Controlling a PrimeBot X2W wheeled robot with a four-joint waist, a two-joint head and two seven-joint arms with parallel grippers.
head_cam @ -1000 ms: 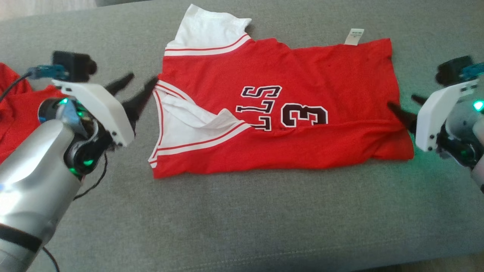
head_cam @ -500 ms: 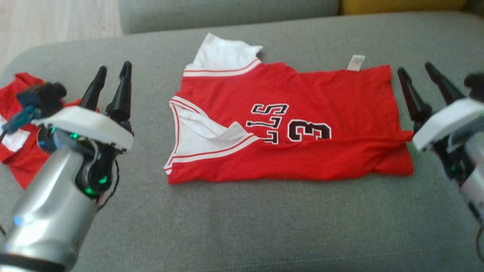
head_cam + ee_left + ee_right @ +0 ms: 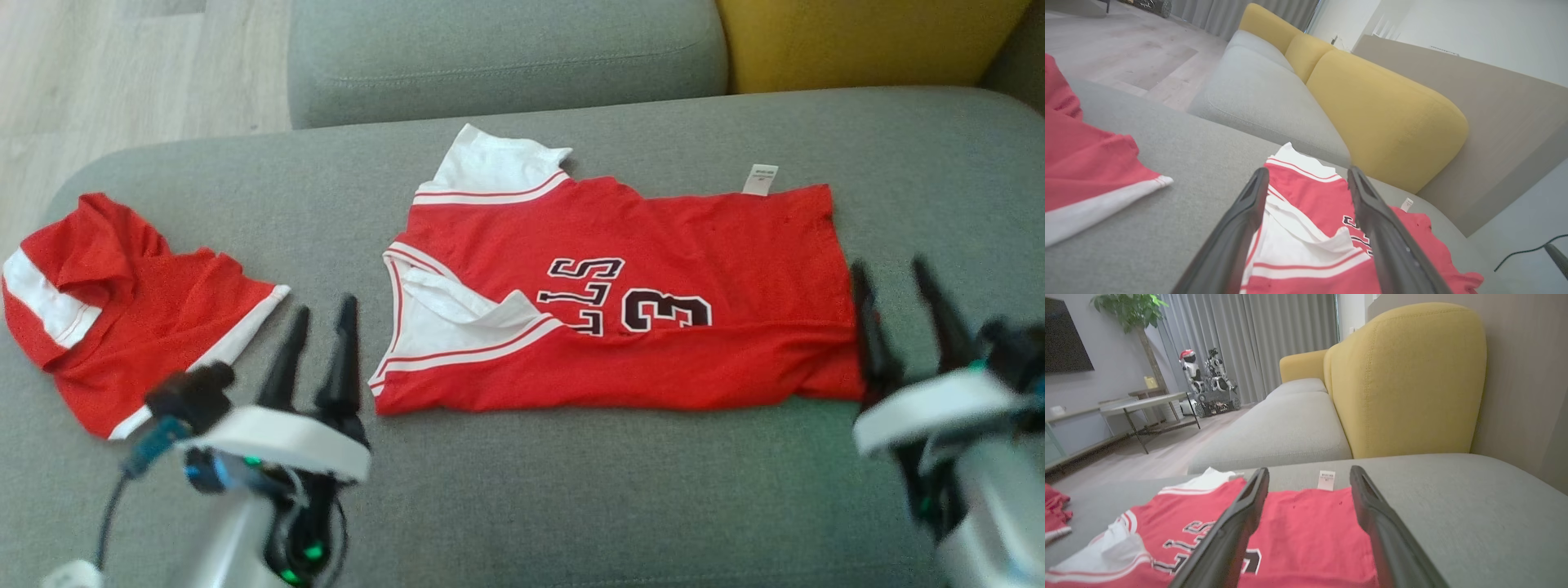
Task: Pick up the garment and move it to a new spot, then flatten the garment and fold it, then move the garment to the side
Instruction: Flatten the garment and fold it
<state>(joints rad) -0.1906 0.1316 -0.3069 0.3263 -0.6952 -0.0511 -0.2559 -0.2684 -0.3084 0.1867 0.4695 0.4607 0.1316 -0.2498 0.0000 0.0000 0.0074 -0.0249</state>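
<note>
- Two pincers at the bottom of the head view, both with fingers spread and nothing between them: left pincer [image 3: 325, 309] low left, right pincer [image 3: 889, 268] low right, fingers pointing up the view.
- Red jersey [image 3: 653, 245] lies flat on the grey sofa seat [image 3: 571, 490], about mid-seat, long axis left to right, black "3" and letters face up.
- Collar end with its white V panel faces the left pincer. The fingertips are just beside the jersey's left edge and look clear of the cloth.
- Hem end faces the right pincer. One finger overlaps the jersey's near right corner in the head view, but it is blurred, so touching or hovering cannot be told.
- White sleeve [image 3: 498, 163] sticks out at the far left corner, and a white tag [image 3: 760, 180] pokes past the far edge near the right end.
- Near edge is roughly straight, with a crease ridge running along just under the number.
- Second red garment [image 3: 122, 310] with white bands lies crumpled at the seat's left end, well apart from the jersey and beyond the left pincer.
- Open room: a wide bare strip between the jersey's near edge and the seat front, and bare seat right of the hem.
- A narrower bare band lies behind, up to another grey cushion [image 3: 506, 57] and a yellow cushion [image 3: 857, 41].
- Wood floor [image 3: 122, 73] lies past the seat's far left corner.
</note>
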